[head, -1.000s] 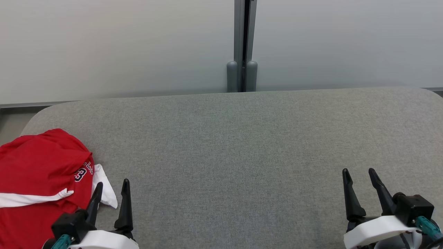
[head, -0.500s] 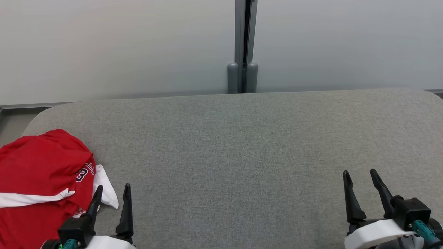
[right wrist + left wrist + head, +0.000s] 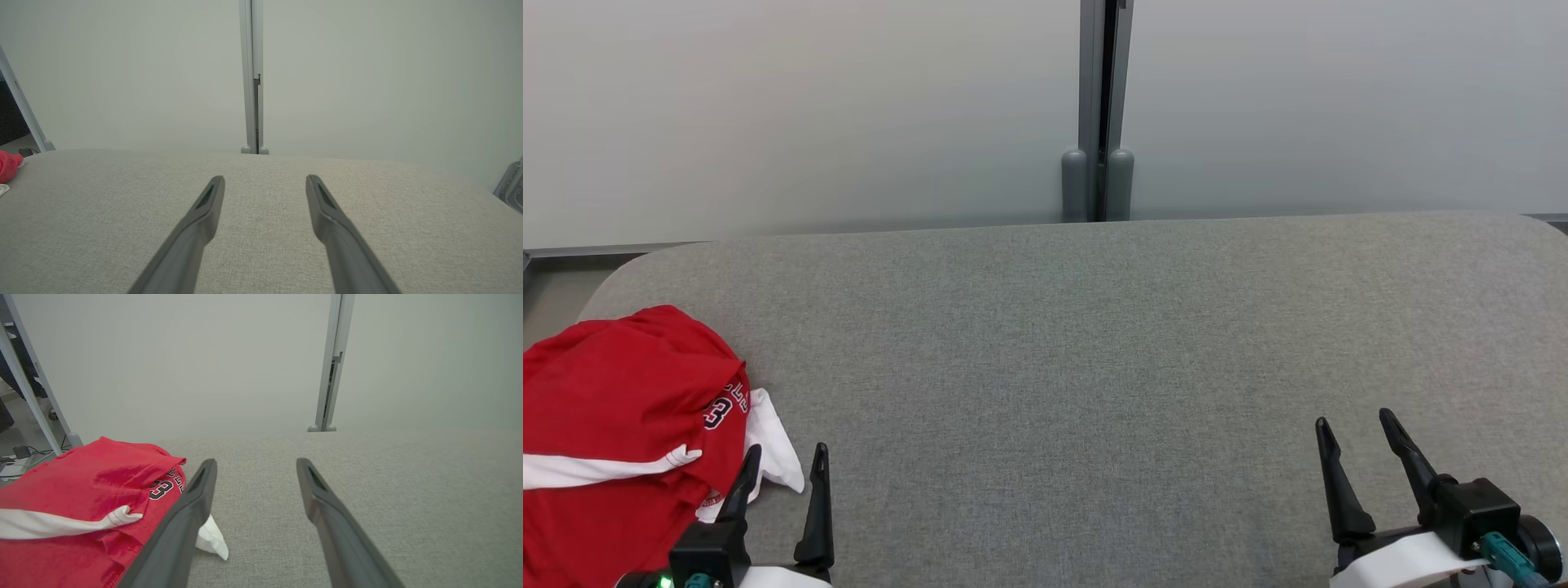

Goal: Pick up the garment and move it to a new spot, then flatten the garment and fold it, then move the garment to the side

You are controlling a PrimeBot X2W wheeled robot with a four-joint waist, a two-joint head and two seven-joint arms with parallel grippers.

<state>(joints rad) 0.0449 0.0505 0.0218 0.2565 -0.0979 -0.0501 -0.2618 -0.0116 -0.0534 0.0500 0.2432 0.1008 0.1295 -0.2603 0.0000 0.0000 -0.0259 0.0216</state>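
**Hovering both grippers low over the table, jersey bunched up at the left end**

So here's the pose: left gripper sits at the near left, right gripper at the near right, well apart. Both have their fingers pointing away from the robot toward the grey post at the back. Jaws on both are spread wide and holding nothing, with just bare grey fabric between the right one's fingers and a bit of the jersey's white corner showing between the left one's.

The red jersey is a crumpled heap on the table's left end, running off the picture's left and bottom edges, so I can't really call its full long axis. What shows stretches roughly near-to-far. A white band crosses it left to right, and the dark number faces the table's middle. Its white corner pokes out right by the left gripper's left finger. I can't tell whether they touch.
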